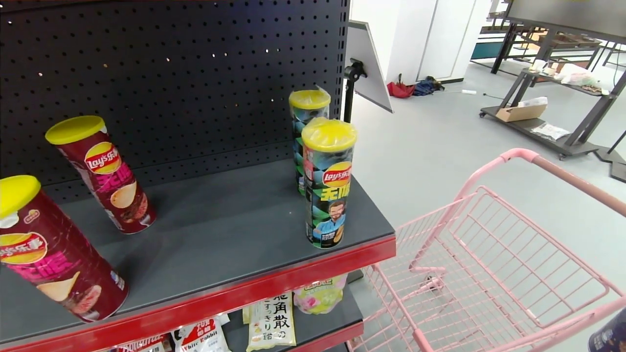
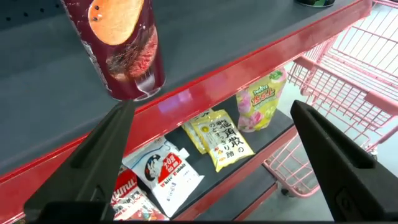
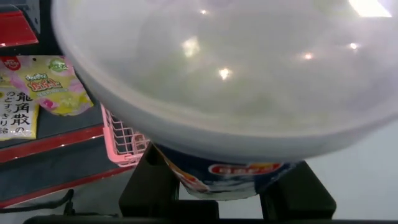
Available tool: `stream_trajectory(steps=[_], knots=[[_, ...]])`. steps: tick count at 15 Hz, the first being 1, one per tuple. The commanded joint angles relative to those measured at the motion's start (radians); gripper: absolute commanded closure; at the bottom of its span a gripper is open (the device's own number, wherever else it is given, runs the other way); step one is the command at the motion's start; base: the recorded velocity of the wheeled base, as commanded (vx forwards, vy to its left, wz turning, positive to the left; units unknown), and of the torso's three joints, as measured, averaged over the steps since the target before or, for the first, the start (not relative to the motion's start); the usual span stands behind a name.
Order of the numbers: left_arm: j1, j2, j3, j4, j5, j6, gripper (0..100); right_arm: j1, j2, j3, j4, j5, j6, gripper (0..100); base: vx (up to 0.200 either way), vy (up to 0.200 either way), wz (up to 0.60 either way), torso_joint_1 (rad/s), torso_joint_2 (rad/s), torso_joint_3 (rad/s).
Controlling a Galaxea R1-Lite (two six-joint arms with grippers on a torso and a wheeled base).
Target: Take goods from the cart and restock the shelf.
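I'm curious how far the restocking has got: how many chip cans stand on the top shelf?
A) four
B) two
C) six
A: the top shelf holds a near red can, a far red can, a near green can and a far green can.

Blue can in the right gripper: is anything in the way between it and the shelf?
Yes, the pink cart. Its basket lies between the blue can, held in the right gripper, and the shelf. On the shelf, a gap lies between the red cans and the green cans.
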State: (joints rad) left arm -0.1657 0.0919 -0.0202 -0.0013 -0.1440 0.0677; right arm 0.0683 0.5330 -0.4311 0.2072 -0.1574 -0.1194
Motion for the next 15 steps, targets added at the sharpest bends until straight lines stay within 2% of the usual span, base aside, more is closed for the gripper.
stream_trajectory(steps=[1, 7, 15], knots=[[0.000, 0.002, -0.001, 0.000, 0.000, 0.000, 0, 0.001, 0.002, 0.005, 0.000, -0.001, 0.000, 100, 0.000, 0.000, 0.60, 0.012, -0.03, -0.027], [0.000, 0.002, 0.000, 0.000, -0.003, 0.000, 0, 0.001, -0.007, 0.026, 0.000, -0.001, 0.000, 100, 0.000, 0.000, 0.60, 0.010, -0.01, 0.002], [0.000, 0.002, 0.002, -0.003, 0.047, 0.001, 0, -0.001, -0.149, 0.094, -0.002, -0.002, 0.007, 100, 0.000, 0.000, 0.00, 0.000, 0.00, 0.000]])
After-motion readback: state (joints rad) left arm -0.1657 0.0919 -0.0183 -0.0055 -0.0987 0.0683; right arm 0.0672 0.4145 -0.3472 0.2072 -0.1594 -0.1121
